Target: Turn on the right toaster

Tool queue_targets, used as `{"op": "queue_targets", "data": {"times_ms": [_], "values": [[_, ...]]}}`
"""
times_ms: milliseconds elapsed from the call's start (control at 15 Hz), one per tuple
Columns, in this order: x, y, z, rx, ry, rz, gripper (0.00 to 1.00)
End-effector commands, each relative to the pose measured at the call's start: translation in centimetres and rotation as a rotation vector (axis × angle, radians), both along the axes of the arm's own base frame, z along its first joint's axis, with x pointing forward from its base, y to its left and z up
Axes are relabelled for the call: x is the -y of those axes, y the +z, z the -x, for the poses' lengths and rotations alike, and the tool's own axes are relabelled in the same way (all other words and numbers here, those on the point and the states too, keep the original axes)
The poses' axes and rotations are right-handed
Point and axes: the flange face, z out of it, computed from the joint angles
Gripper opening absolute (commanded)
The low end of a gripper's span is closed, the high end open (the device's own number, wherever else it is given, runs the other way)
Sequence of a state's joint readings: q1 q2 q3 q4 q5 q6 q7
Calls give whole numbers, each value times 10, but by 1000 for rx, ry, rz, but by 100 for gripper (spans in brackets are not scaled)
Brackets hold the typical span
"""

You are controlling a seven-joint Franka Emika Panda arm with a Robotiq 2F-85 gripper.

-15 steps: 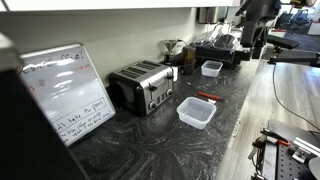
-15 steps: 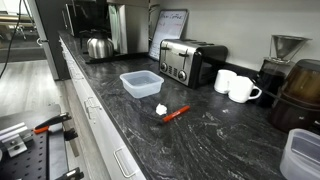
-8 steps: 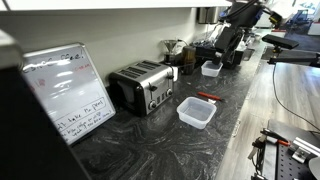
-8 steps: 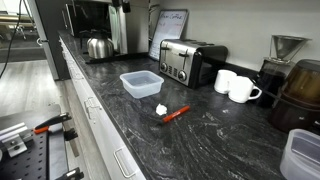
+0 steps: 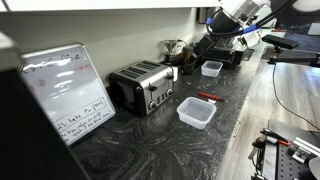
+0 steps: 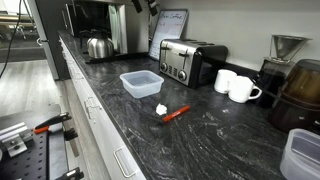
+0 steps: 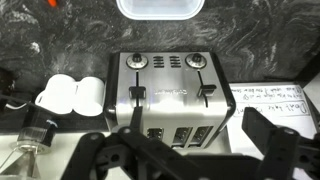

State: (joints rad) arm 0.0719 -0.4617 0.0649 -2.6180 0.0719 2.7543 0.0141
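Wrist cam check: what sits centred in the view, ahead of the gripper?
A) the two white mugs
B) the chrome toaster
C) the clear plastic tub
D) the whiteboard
B: in the wrist view the toaster fills the middle, its dials and levers facing the camera above the open gripper. The white mugs sit off to one side and the whiteboard to the other.

Black, angular two-fingered pincer (image 7: 190, 130)

The chrome right toaster (image 5: 142, 86) stands upright against the wall, black-sided.
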Motion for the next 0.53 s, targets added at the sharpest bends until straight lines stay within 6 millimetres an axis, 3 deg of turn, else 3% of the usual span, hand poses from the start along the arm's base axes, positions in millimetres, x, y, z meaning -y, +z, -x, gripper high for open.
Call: {"op": "queue_targets", "data": {"times_ms": [0, 200, 467], "values": [[0, -6, -4, 15, -5, 33, 100], [3, -19, -10, 18, -23, 66, 100], [4, -19, -20, 20, -18, 93, 100]]}}
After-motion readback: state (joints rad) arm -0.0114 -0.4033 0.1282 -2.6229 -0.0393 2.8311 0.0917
